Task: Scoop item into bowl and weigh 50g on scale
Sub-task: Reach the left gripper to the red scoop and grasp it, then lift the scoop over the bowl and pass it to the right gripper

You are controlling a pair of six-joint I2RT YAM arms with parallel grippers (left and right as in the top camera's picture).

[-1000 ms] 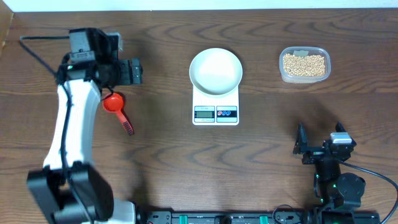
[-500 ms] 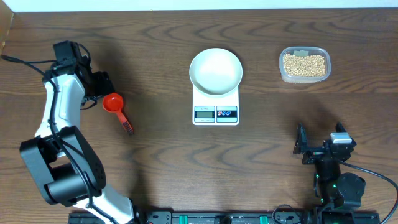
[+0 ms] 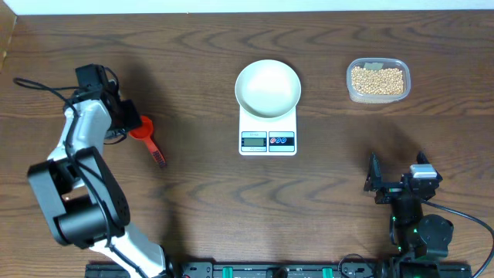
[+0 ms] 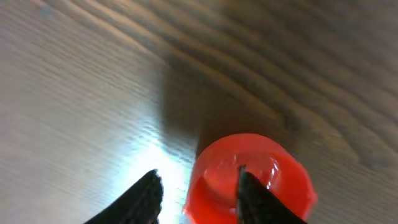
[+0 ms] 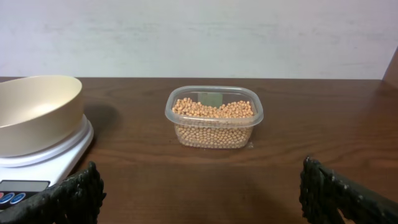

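Beans [image 3: 377, 80] kept in a clear tub [image 3: 351, 91]; white bowl [image 3: 268, 88] set on the scale [image 3: 268, 137]; left hand [image 4: 198, 186] placed at a red scoop [image 3: 143, 131].
The bowl is seen with nothing in it, at mid-surface [image 3: 201, 193], the scale's display at its 6 o'clock. The tub is found at 2 o'clock from the scale, well apart. The scoop is laid at 9 o'clock, its handle pointed toward 5 o'clock. The left hand's fingers [image 4: 140, 199] are held apart, one over the scoop's cup. The right hand [image 5: 199, 193] is parked at 4 o'clock, fingers spread wide, nothing gripped.
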